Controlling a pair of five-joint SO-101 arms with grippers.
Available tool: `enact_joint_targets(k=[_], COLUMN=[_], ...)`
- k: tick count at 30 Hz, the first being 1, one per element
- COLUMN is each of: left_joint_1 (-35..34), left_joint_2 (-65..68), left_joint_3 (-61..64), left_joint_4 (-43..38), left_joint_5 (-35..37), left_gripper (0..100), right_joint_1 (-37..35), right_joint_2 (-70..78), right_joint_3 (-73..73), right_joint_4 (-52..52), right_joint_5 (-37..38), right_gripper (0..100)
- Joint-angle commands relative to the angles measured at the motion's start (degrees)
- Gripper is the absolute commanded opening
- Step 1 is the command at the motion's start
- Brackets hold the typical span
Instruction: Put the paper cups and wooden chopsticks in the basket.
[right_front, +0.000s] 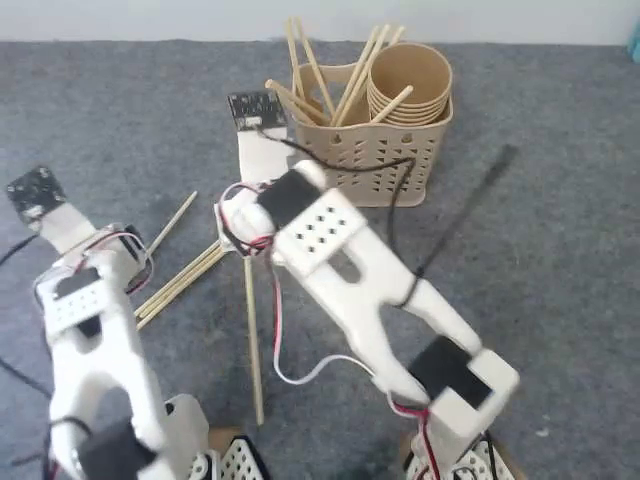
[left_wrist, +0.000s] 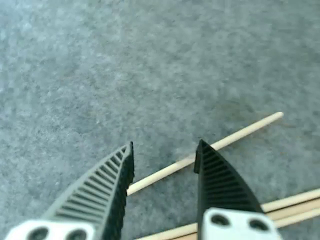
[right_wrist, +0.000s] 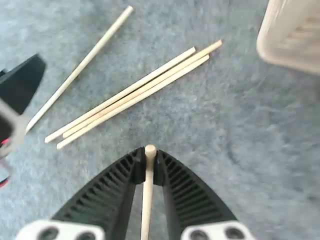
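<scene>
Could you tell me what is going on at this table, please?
Two robot arms are tidying chopsticks off the grey carpet into a basket. The right hand is shut on the end of one chopstick. The left hand is open over a single chopstick lying on the carpet. Three more chopsticks lie together nearby. The basket already holds stacked paper cups and several chopsticks.

No legible writing anywhere.
A circuit board (right_front: 258, 108) left of the basket (right_front: 372, 150) and another board (right_front: 35, 192) at far left bear marks too tiny to read; the paper cups (right_front: 410, 80) show no print.
</scene>
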Motion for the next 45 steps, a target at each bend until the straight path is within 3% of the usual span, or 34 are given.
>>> enact_joint_targets(k=[1, 6, 17, 23, 27, 36, 45], left_joint_1=[2.0, 2.7, 10.9, 11.1, 11.1, 13.9, 13.4], left_joint_2=[-5.9, -4.3, 3.0, 12.0, 16.5, 28.0, 45.1], left_joint_3=[1.3, 0.8, -1.5, -10.1, -14.9, -27.3, -49.7], left_joint_4=[-2.1, -2.1, -2.0, 4.1, 4.8, 5.3, 18.5], left_joint_5=[-0.8, -3.4, -14.0, -14.2, -14.3, -25.8, -32.1], left_gripper=[19, 19, 19, 19, 19, 19, 19], right_joint_1=[2.3, 4.8, 12.3, 18.2, 18.3, 20.3, 21.8], right_joint_2=[-10.8, -21.0, -39.2, -44.5, -46.9, -55.4, -66.5], right_joint_3=[-2.2, -2.2, -2.3, -2.3, -2.2, -2.2, 5.6], right_joint_4=[2.6, 5.8, 6.5, 0.6, 4.4, 11.6, 12.9], right_joint_5=[6.5, 12.8, 20.8, 21.5, 21.4, 21.5, 25.0], right_gripper=[0.8, 0.8, 0.8, 0.8, 0.8, 0.8, 0.8])
